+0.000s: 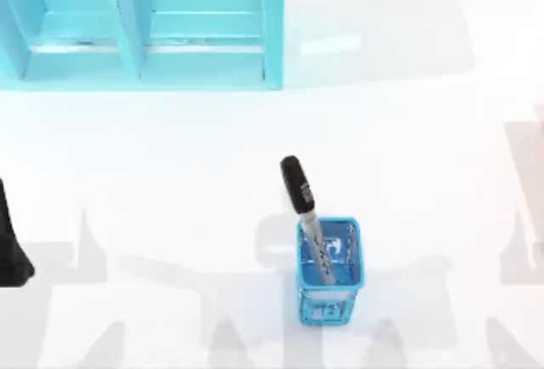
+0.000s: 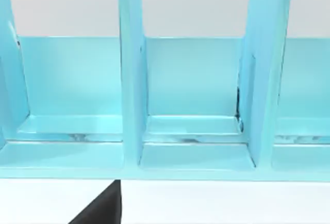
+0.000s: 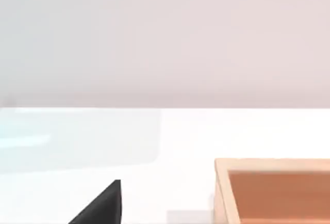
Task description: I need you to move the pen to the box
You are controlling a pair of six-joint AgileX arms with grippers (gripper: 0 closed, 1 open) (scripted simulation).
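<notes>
The pen (image 1: pixel 304 212), with a black cap and a silver-grey printed barrel, stands tilted in a small blue mesh holder (image 1: pixel 330 288) at the table's front centre. Its cap leans up and to the left, above the holder's rim. The box (image 3: pixel 273 190) is a light wooden tray with an orange-brown inside; I see its corner in the right wrist view. My left arm (image 1: pixel 10 250) is parked at the table's left edge, far from the pen. A dark part of my left gripper (image 2: pixel 100 208) and of my right gripper (image 3: pixel 100 206) shows in each wrist view, neither holding anything.
A light-blue shelf unit (image 1: pixel 144 37) with upright dividers stands at the back left; the left wrist view faces its compartments (image 2: pixel 193 95). White tabletop (image 1: pixel 408 156) spreads between the shelf and the holder.
</notes>
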